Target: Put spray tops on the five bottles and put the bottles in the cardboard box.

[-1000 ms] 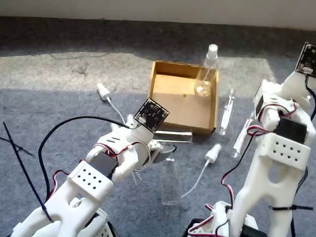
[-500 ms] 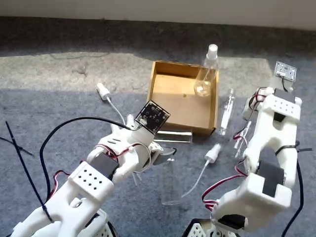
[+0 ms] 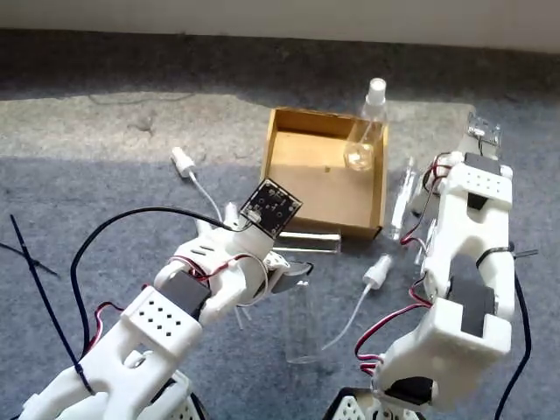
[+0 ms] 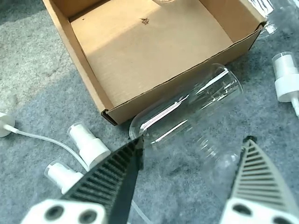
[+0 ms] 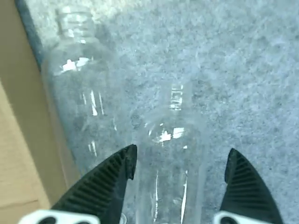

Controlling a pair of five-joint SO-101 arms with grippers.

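High view first: the cardboard box sits upper middle on the grey carpeted bench, with a capped bottle in its upper right corner, so clear its outline is hard to follow. The left arm comes in from the lower left. A flat bottle lies against the box's front wall, and a see-through bottle is below that, though I can't tell if it's upright or lying. One spray top lies left of the box and a second top lower right of it. The right arm covers the right side and hides its own jaws. A side bottle lies along the box's right wall. Left wrist view: the left gripper has its jaws spread wide over the flat bottle, with a pair of tops at lower left. Right wrist view: the right gripper has its jaws spread either side of a lying bottle, and I can't tell if they touch it. The side bottle is between that one and the box wall, which is cut off at the left edge.
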